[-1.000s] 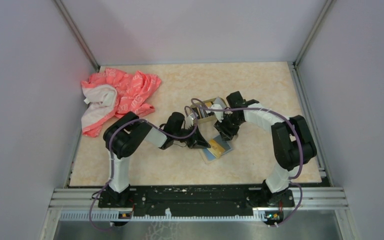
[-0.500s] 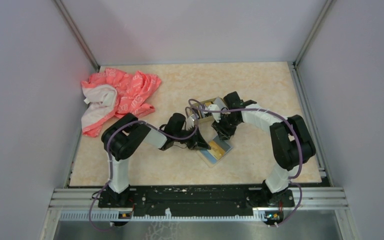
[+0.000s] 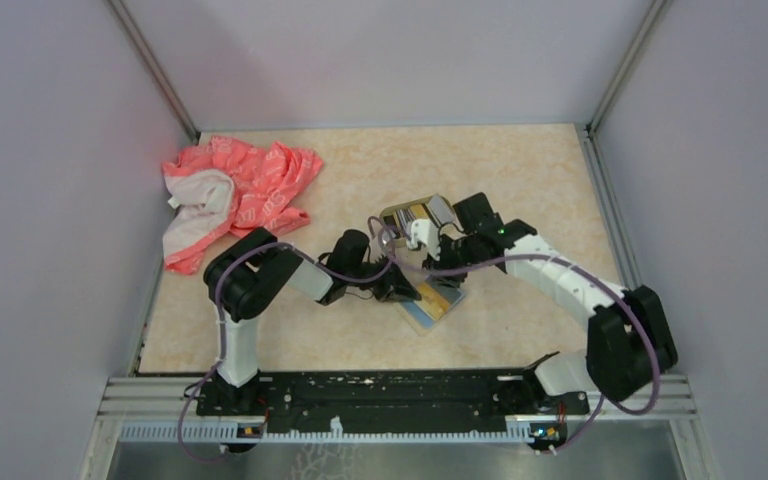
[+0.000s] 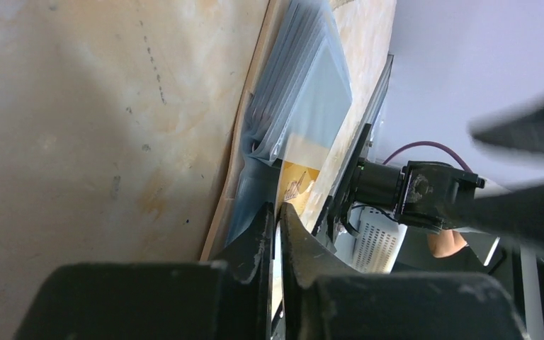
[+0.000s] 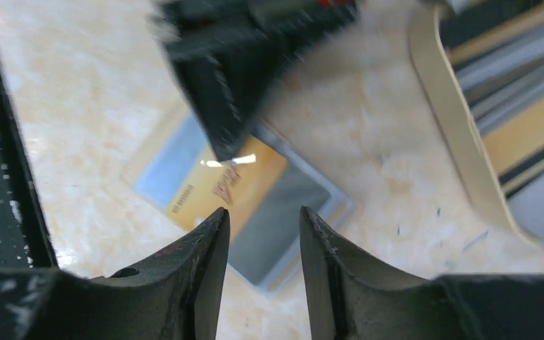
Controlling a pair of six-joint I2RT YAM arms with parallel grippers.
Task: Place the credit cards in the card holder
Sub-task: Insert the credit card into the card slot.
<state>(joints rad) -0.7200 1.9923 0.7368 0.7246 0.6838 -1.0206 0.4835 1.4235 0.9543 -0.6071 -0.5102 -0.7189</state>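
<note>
The open card holder lies on the table, pale blue and grey with a tan-yellow card in it (image 5: pixel 219 185). My left gripper (image 3: pixel 400 283) is low at the holder's left edge. In the left wrist view its jaws (image 4: pixel 276 209) are shut on the edge of the tan-yellow card (image 4: pixel 296 183), with the pale blue sleeves (image 4: pixel 304 92) beyond. My right gripper (image 3: pixel 438 265) hovers over the holder, open and empty (image 5: pixel 262 219). A tan-rimmed box of cards sits just behind, with striped card edges inside.
A pink and white cloth (image 3: pixel 235 195) lies bunched at the back left. The left gripper's dark body (image 5: pixel 219 106) shows blurred over the card holder in the right wrist view. Grey walls enclose the table on three sides.
The right arm's elbow has swung out to the right and toward the front, while its gripper stayed over the card holder. The box of cards shows more. The left gripper has stayed at the card holder.
</note>
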